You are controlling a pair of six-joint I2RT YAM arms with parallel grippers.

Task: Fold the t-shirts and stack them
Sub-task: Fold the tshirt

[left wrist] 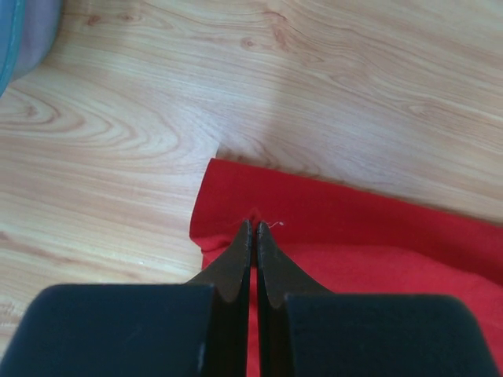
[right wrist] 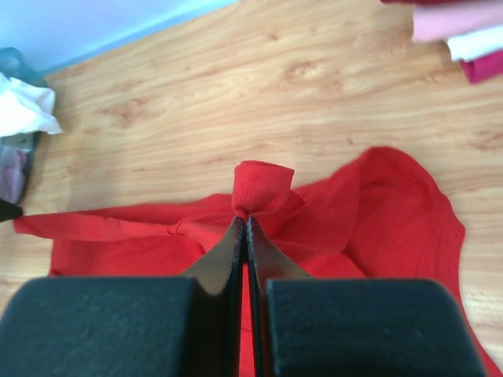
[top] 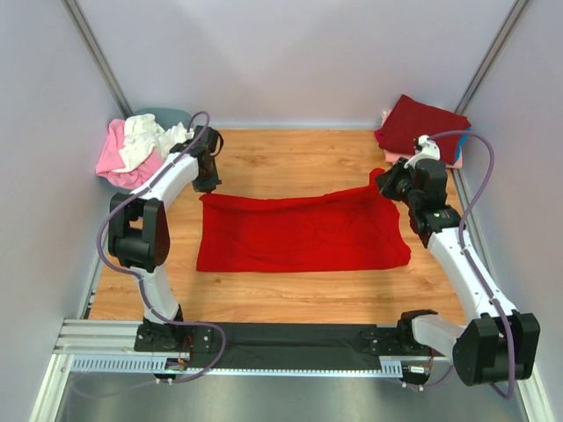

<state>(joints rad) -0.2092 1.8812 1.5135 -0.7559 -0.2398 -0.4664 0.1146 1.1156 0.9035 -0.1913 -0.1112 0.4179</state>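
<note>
Red shirt point(top: 303, 233): set down level, both corners together

Spread sideways across the middle of the wood tabletop point(top: 290, 158), far edge raised. Left fingers point(left wrist: 236, 263) pressed together on the far-left corner, cloth nipped between the tips, low over the wood. Right fingers point(right wrist: 228, 259) pressed together too, pinching a small bunched knot of the far-right corner, held above the tabletop with cloth draping down from it.

Judged step: setting the far edge down in place. To do it well:

- Hold both pinches firm; no loosening before touchdown.
- Lower the right corner to match the left, judging by the sag between them.
- Ease the two grips slightly apart to take out the slack along the far edge; stop short of stretching.
- Lower both corners at one pace, level, to avoid a skewed edge.
- Lay far edge down in place, then let go.
- Watch the right bunch: likely to leave a crumple; smooth after release.

Afterward, probably bound for the stack under the dark red shirt point(top: 420, 123) at the far right. Pink shirt point(top: 114, 156) and white shirt point(top: 148, 136) heaped in the tub point(top: 169, 113) at the far left, not yet folded.
</note>
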